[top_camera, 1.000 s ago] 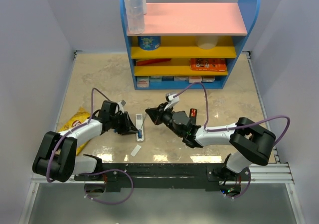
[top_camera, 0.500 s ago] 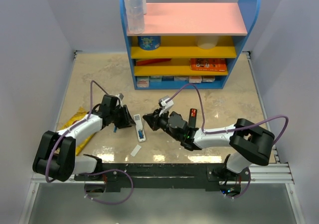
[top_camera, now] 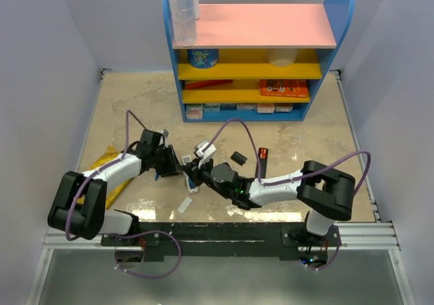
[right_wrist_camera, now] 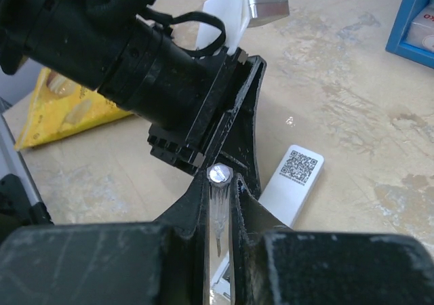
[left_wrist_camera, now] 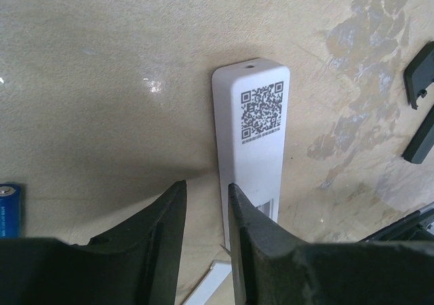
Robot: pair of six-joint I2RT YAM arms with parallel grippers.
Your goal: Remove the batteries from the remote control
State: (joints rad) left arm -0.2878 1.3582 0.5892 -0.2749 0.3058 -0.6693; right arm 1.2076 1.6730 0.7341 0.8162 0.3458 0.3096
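Observation:
The white remote control (left_wrist_camera: 251, 135) lies face down on the table, its QR label up, and also shows in the top view (top_camera: 188, 161). My left gripper (left_wrist_camera: 205, 186) is open by a narrow gap with only table in it. Its right finger (left_wrist_camera: 247, 230) overlaps the remote's left edge. One blue battery (left_wrist_camera: 8, 210) lies on the table to its left. My right gripper (right_wrist_camera: 218, 186) is shut on a thin grey stick (right_wrist_camera: 220, 174), right beside the left gripper (right_wrist_camera: 203, 115) and over the remote (right_wrist_camera: 293, 179). In the top view both grippers, left (top_camera: 180, 171) and right (top_camera: 194, 176), meet at the remote.
A loose white cover strip (top_camera: 185, 205) lies near the front edge. Two black things (top_camera: 238, 158) (top_camera: 263, 154) lie to the right. A yellow snack bag (top_camera: 102, 169) lies at the left. The blue shelf unit (top_camera: 251, 54) stands at the back.
My right gripper has swung left with the stick, from beside the remote to right over it. My left gripper has opened a little and shifted slightly back.

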